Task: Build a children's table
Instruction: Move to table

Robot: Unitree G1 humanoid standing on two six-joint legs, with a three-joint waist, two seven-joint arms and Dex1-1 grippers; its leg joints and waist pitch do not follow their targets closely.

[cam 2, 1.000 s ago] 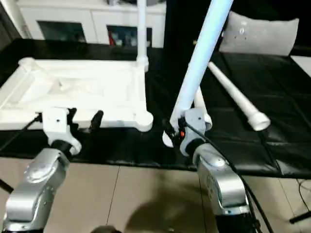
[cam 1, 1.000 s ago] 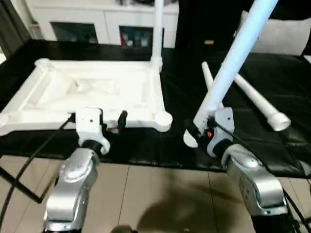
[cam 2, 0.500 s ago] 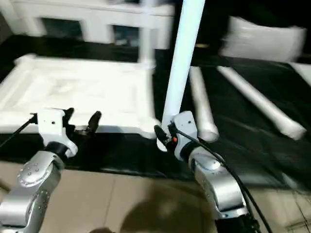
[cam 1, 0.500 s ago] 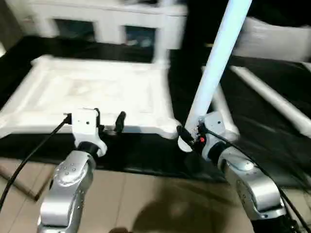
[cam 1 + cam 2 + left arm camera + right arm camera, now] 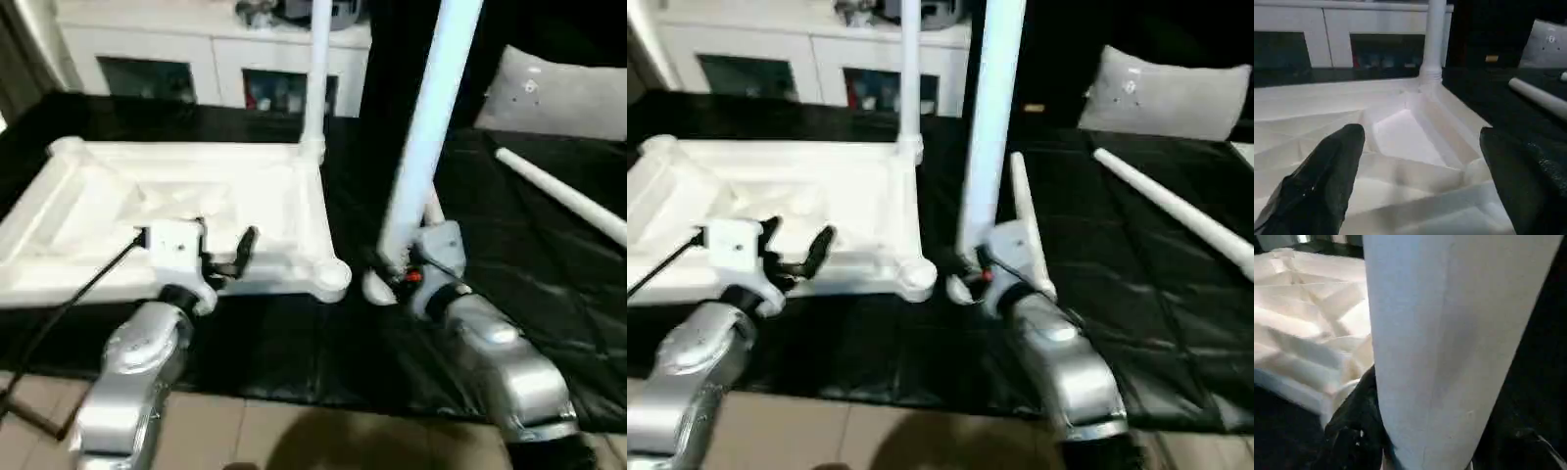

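Left eye view: rigid, light, smooth leg [image 5: 423, 137] is gripped near its base by right fingers [image 5: 392, 266]; left fingers [image 5: 247, 245] are held wide, empty.

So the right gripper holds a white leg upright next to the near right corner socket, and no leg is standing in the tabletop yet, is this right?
Not fully. One leg already stands in the far right corner socket of the tabletop, as the left eye view shows. The rest holds: the right gripper holds a second leg upright beside the near right socket.
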